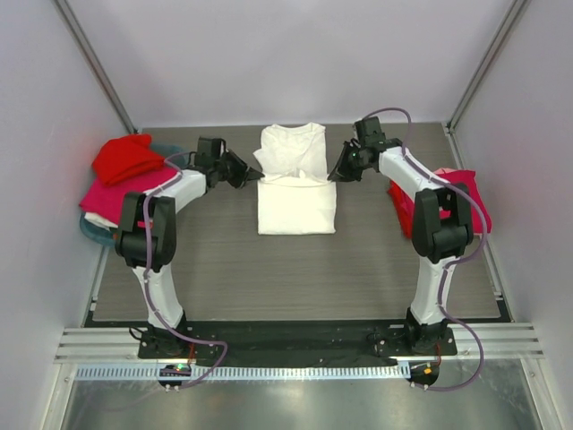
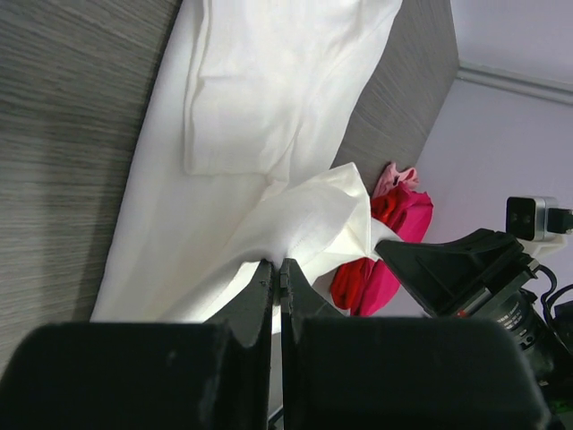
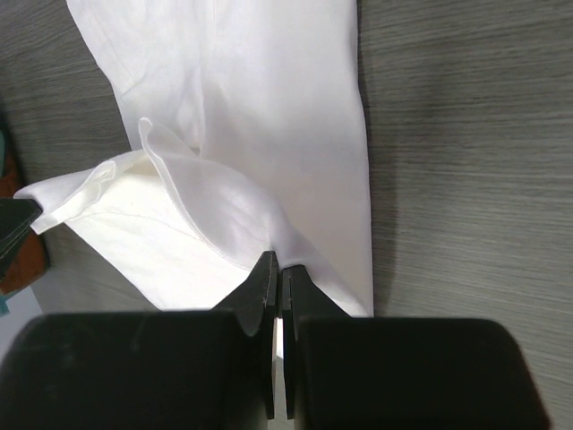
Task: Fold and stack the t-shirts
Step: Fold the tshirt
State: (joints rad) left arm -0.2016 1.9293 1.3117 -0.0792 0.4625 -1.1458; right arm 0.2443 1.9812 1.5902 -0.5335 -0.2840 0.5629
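A white t-shirt (image 1: 296, 184) lies at the table's middle back, folded narrow, print hidden. My left gripper (image 1: 252, 176) is shut on its left edge and lifts it; the left wrist view shows the cloth (image 2: 260, 134) pinched at the tips of my left gripper (image 2: 278, 265). My right gripper (image 1: 335, 173) is shut on its right edge; the right wrist view shows the cloth (image 3: 260, 98) pinched at the tips of my right gripper (image 3: 278, 262). A red t-shirt (image 1: 128, 159) lies on a pink one (image 1: 112, 199) at the left.
A teal basket (image 1: 91, 231) holds the red and pink shirts at the left edge. More red and pink cloth (image 1: 473, 199) lies at the right edge behind the right arm, also in the left wrist view (image 2: 387, 242). Walls enclose the table.
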